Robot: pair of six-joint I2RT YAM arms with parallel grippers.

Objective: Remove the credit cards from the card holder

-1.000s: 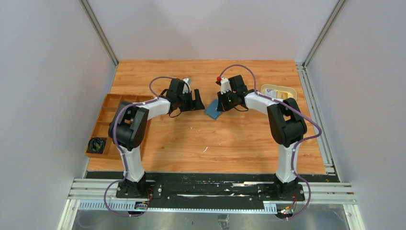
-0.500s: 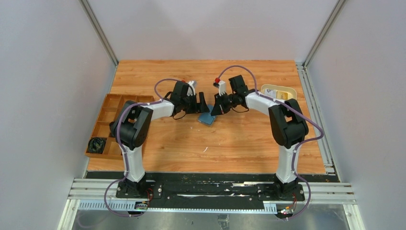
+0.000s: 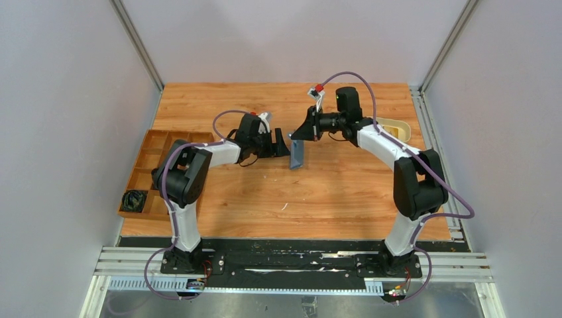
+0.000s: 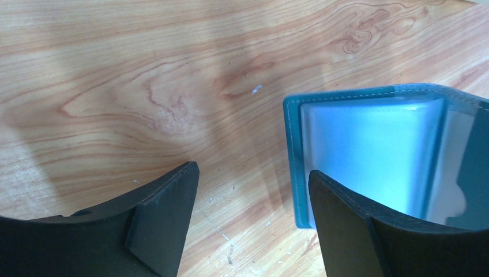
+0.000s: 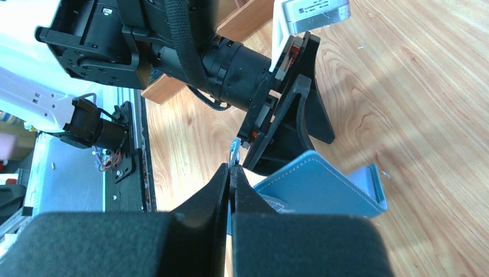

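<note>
The blue card holder (image 3: 296,154) hangs on edge above the table's middle, with one flap pinched at its top by my right gripper (image 3: 303,136), which is shut on it. In the right wrist view the shut gripper (image 5: 230,167) clamps a thin blue flap while the rest of the card holder (image 5: 314,187) opens away below. My left gripper (image 3: 283,143) stands open just left of it. From the left wrist, the card holder (image 4: 369,150) shows pale clear sleeves beside the right finger (image 4: 357,231), and the gripper (image 4: 251,170) holds nothing. I see no credit cards; the sleeves' contents are unclear.
A brown wooden compartment tray (image 3: 142,175) lies at the left edge, with a black coiled item (image 3: 134,200) in a near cell. A cream oval dish (image 3: 397,126) sits at the right behind my right arm.
My right arm has swung up and back, lifting the card holder from lying flat to hanging on edge. The left gripper has edged right towards it and stays open.
</note>
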